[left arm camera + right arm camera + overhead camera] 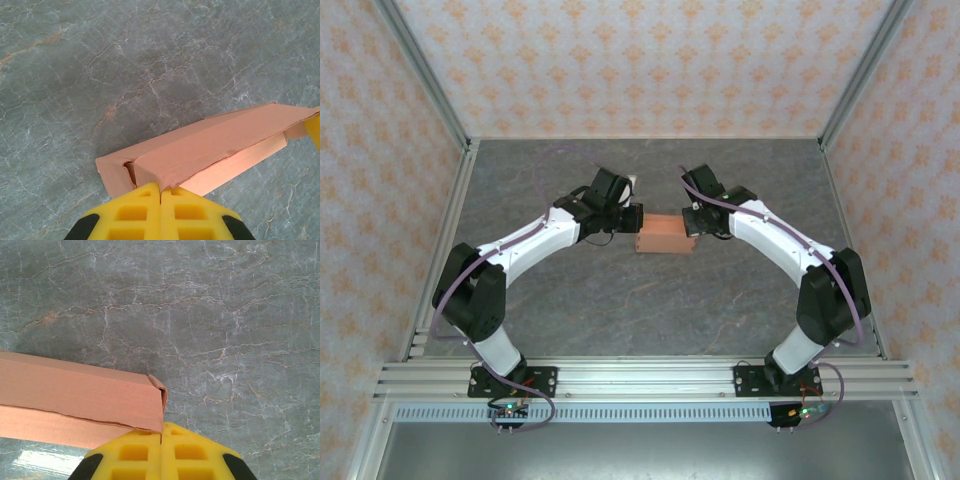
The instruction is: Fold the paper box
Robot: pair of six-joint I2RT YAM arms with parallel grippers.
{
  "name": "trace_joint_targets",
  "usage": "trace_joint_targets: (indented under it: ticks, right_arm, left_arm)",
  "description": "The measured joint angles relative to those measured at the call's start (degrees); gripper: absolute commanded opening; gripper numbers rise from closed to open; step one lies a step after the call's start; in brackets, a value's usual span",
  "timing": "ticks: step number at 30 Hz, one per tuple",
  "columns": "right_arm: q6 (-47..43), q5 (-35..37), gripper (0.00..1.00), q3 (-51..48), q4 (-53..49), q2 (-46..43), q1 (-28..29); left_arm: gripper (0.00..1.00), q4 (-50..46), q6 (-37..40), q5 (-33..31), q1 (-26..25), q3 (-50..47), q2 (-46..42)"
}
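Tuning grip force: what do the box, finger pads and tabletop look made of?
Paper box: thin salmon cardboard, matte, with creased folds and raw cut edges. Finger pads: yellow, matte, moulded square pockets, probably rubber or plastic. Table: grey, veined, stone-look; possibly a printed surface.

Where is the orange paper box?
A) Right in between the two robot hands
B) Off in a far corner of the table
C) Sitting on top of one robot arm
A: the paper box lies between the left gripper and the right gripper, and each shut gripper has its fingertips at one end of the box.
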Motion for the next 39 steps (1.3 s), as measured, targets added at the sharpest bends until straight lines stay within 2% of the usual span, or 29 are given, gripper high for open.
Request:
trace_joint_targets:
  ticks: [12, 26, 39]
  right_arm:
    - [-0.02, -0.17, 0.00, 0.00, 0.20, 0.00, 0.39]
    - [0.46, -0.28, 0.00, 0.00, 0.46, 0.00, 0.39]
    - [1.68, 0.07, 0.00, -3.43, 3.89, -2.14, 0.92]
  left_arm:
    - [0.00, 0.87, 0.79, -3.02, -0.44, -1.99, 0.00]
    - [0.00, 8.66, -0.44, -5.46, -0.92, -5.86, -0.22]
    - [0.00, 13.00, 1.03, -11.45, -4.28, -12.46, -4.68]
